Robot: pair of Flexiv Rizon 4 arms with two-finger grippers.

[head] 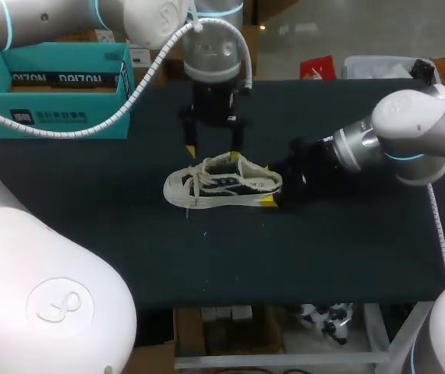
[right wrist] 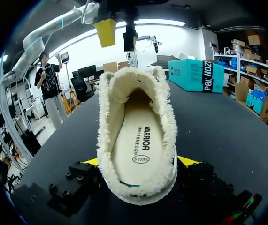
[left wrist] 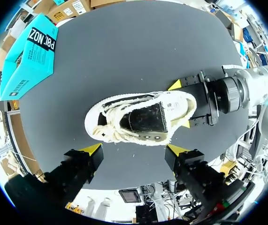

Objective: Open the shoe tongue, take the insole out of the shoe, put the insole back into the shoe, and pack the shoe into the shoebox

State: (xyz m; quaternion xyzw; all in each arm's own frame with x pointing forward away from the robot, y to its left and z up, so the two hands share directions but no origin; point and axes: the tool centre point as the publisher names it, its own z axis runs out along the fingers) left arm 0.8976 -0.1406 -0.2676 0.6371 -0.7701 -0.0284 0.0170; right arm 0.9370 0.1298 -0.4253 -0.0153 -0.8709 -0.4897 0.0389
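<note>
A black canvas shoe (head: 222,185) with white laces lies on its sole mid-table, toe to the left. My right gripper (head: 273,185) is at its heel; in the right wrist view its fingers (right wrist: 188,161) press the heel from both sides, and the cream insole (right wrist: 136,140) lies inside the shoe (right wrist: 138,117). My left gripper (head: 213,149) hangs open just above the shoe's far side. In the left wrist view its yellow tips (left wrist: 177,150) stand wide apart over the shoe (left wrist: 141,117), with the right gripper (left wrist: 180,105) at the heel. The teal shoebox (head: 51,86) stands open at the back left.
The black table (head: 206,257) has bare room in front of and to the left of the shoe. A white cable (head: 74,128) loops from my left arm down across the shoebox's front. The box (left wrist: 28,56) lies well beyond the shoe's toe.
</note>
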